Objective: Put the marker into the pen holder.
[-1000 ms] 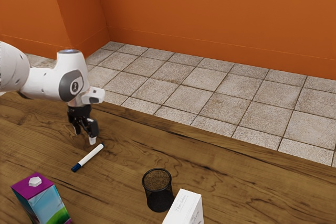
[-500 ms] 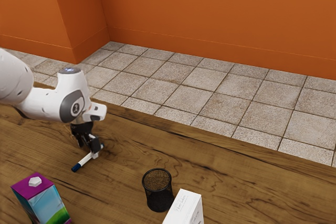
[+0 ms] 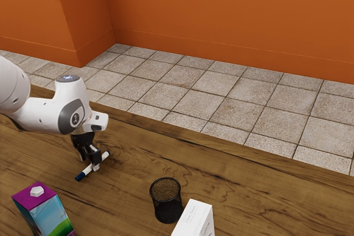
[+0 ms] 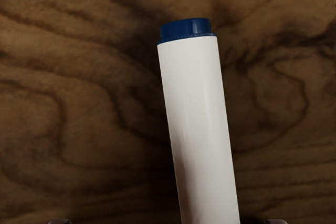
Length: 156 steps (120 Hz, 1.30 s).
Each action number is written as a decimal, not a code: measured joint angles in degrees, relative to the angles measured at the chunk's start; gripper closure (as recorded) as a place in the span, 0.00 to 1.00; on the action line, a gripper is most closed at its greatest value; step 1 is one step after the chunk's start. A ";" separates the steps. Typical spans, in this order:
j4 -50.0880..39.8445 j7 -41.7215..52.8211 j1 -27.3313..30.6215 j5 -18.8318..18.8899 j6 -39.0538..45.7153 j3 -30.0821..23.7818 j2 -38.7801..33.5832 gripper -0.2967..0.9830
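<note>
Straddling the marker (image 4: pixel 199 129) on the wooden counter (image 3: pixel 238 200), the end effector (image 3: pixel 91 164) is spread wide; reach seems done, grasp and placing in the mesh pen holder (image 3: pixel 167 203) are left.

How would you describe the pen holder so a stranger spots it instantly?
On the wooden table, find the white box at the exterior view's lower edge. Beside it, toward the exterior view's left, stands the pen holder, a round black mesh cup. Unlike the flat-sided box and purple-topped carton, it is open at the top.
</note>
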 joint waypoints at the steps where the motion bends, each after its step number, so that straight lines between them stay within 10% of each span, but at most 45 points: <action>1: 0.00 0.00 -0.03 0.00 0.01 0.00 0.00 0.43; 63: -0.01 -2.20 -0.36 1.41 0.62 0.05 -0.43 0.80; 117: 2.33 -3.71 -1.27 1.75 -0.58 -0.30 -3.02 0.85; 156: 27.18 -4.58 -6.41 3.58 -18.12 -4.93 4.66 0.85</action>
